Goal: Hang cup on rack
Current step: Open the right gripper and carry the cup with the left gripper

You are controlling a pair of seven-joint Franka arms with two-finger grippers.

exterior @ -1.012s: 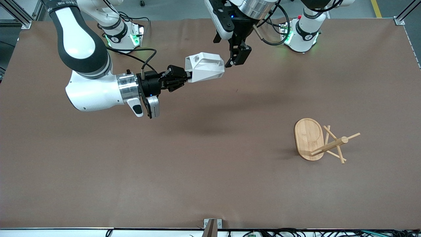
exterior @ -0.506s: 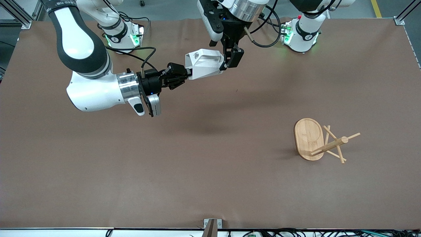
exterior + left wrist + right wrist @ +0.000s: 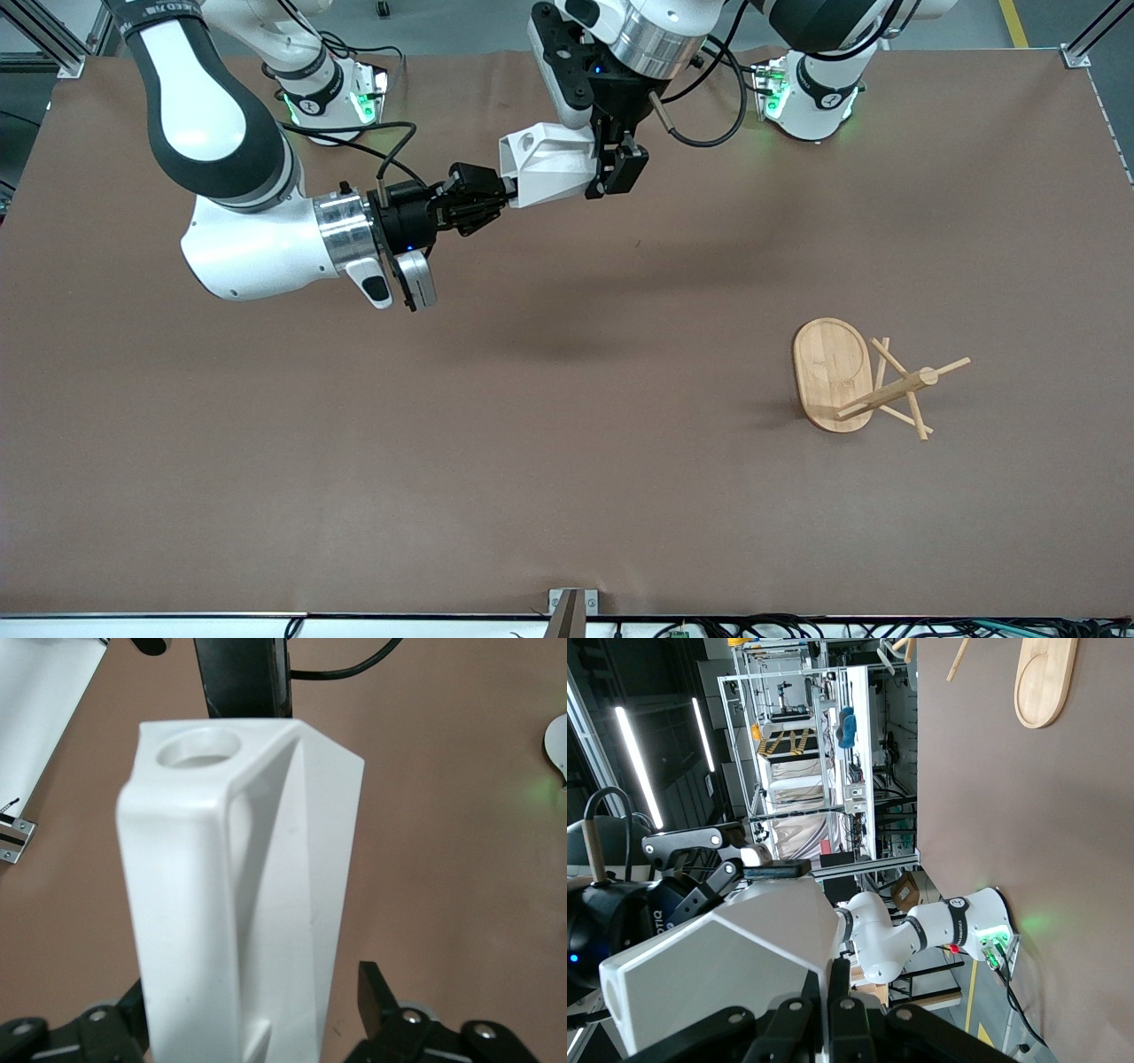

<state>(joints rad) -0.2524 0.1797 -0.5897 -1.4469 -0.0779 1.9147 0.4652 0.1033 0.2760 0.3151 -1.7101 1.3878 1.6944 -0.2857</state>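
Observation:
The white faceted cup [image 3: 549, 164] is held on its side in the air over the table's middle, near the arms' bases. My right gripper [image 3: 503, 193] is shut on its one end; in the right wrist view [image 3: 837, 979] the fingers pinch a thin wall of the cup [image 3: 726, 966]. My left gripper [image 3: 611, 170] is open and straddles the cup's other end. In the left wrist view [image 3: 252, 1010] a gap shows between one finger [image 3: 379, 997] and the cup [image 3: 239, 904], whose handle hole faces the camera. The bamboo rack [image 3: 852, 377] stands upright toward the left arm's end.
The brown table mat [image 3: 532, 461] stretches wide around the rack. Both arm bases [image 3: 328, 89] stand along the table's edge. The rack's base [image 3: 1045, 678] shows in the right wrist view against the mat. A metal bracket [image 3: 571, 607] sits at the table's edge nearest the front camera.
My left gripper has come down and across to the cup's free end and now straddles it. The right arm has lifted the cup slightly toward it. The rack has not moved.

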